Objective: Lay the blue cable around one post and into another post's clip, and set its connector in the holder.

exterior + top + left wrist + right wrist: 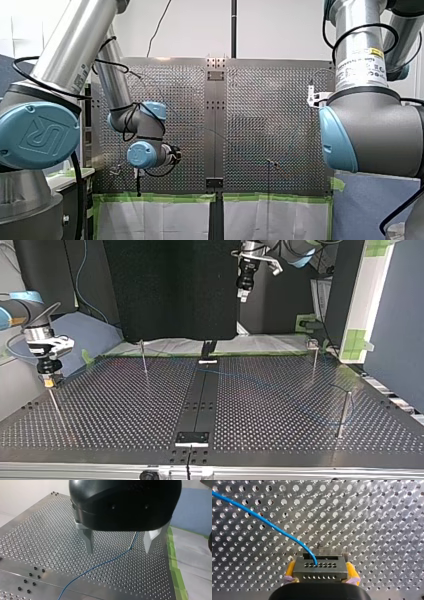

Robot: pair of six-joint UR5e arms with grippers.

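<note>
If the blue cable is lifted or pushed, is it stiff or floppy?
Probably floppy: the blue cable curves loosely away from the connector. Likely light, being very thin. A push would probably slide it over the table.

Posts (pixel 144 357) (pixel 314 360) (pixel 343 414) (pixel 56 407): four
Blue cable (pixel 274 528): one
Connector (pixel 320 566): one
Grippers: two, my left gripper (pixel 118 551) and my right gripper (pixel 321 575)

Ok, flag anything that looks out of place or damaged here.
Nothing stands out. The blue cable lies slack but unkinked on the table, its connector sits square in my right gripper, and my left gripper hangs open above the cable.
</note>
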